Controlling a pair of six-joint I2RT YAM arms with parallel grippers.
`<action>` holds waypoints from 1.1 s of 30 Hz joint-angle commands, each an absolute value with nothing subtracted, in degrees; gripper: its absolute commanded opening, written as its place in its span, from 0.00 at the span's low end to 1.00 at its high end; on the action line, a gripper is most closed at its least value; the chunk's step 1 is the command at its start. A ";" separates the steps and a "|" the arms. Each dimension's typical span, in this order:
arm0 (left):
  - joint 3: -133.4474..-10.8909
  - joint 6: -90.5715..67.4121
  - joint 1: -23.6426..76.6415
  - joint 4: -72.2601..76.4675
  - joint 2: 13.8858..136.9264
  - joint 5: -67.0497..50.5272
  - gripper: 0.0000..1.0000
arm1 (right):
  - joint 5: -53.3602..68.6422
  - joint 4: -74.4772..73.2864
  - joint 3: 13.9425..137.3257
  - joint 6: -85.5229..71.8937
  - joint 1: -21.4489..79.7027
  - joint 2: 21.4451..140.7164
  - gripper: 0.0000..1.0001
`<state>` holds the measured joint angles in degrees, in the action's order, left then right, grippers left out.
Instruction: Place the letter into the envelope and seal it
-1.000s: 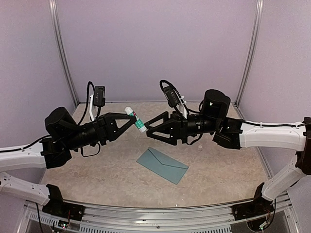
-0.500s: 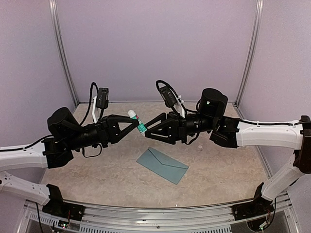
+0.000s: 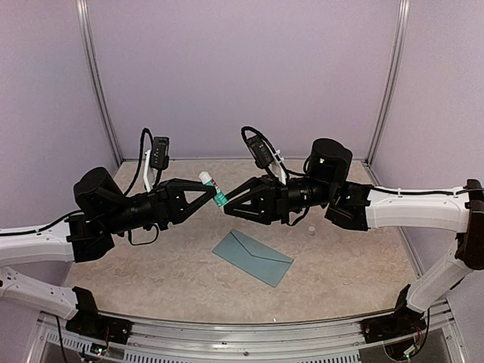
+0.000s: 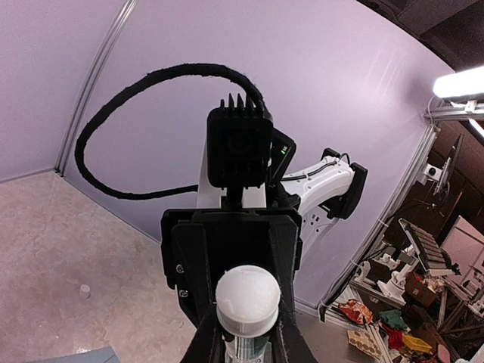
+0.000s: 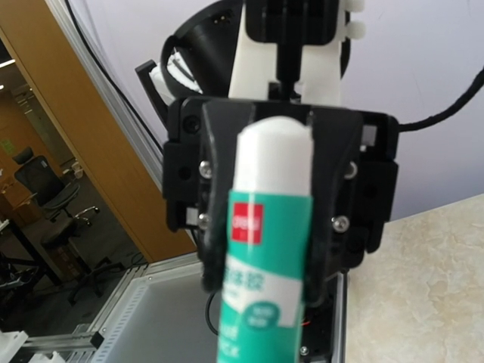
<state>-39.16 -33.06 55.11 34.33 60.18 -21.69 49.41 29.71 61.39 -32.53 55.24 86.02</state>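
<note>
The teal-blue envelope (image 3: pixel 252 257) lies flat on the table, flap side up, below both grippers. No separate letter shows. My left gripper (image 3: pixel 212 190) is shut on a green and white glue stick (image 3: pixel 214 189) and holds it tilted in the air, white top up. The stick's domed white top shows in the left wrist view (image 4: pixel 247 296) between my fingers (image 4: pixel 206 346). My right gripper (image 3: pixel 226 203) is open, facing the left one, with its tips at the stick's green lower end. The right wrist view shows the stick (image 5: pixel 266 257) close up with the left gripper behind it.
A small white cap (image 3: pixel 311 230) stands on the table right of the envelope; it also shows in the left wrist view (image 4: pixel 85 290). Purple walls close in the back and sides. A metal rail (image 3: pixel 242 336) runs along the near edge.
My right gripper has begun to close on the glue stick. My left gripper has shifted slightly right and down with the stick. The envelope has not moved.
</note>
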 commanded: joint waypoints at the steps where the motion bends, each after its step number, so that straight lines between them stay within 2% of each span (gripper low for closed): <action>1: -40.52 -32.33 55.37 35.86 59.85 -21.88 0.00 | 50.27 28.73 62.41 -31.97 55.28 86.57 0.34; 8: -40.35 -32.02 55.32 35.35 59.69 -21.08 0.00 | 49.57 28.67 62.23 -31.30 55.28 85.90 0.14; 13: -40.88 -31.00 55.34 30.20 59.18 -13.77 0.00 | 43.53 26.12 61.69 -28.57 55.33 83.72 0.11; 19: -41.08 -31.01 55.55 26.77 59.12 -6.80 0.00 | 20.92 11.54 65.89 -18.41 58.31 82.69 0.09; 26: -41.00 -32.52 55.55 27.04 60.13 -4.06 0.00 | -11.39 -1.24 74.84 -12.63 64.56 88.99 0.07; 30: -40.89 -33.45 55.52 27.07 60.85 -3.07 0.00 | -24.22 -5.15 80.40 -11.39 67.20 93.40 0.07; 33: -40.74 -33.94 55.52 27.31 61.38 -3.04 0.00 | -29.50 -6.16 82.52 -11.57 68.42 95.33 0.06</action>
<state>-39.90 -33.26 55.33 27.59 60.58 -2.72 -14.28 -1.15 79.59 -13.15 66.65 92.84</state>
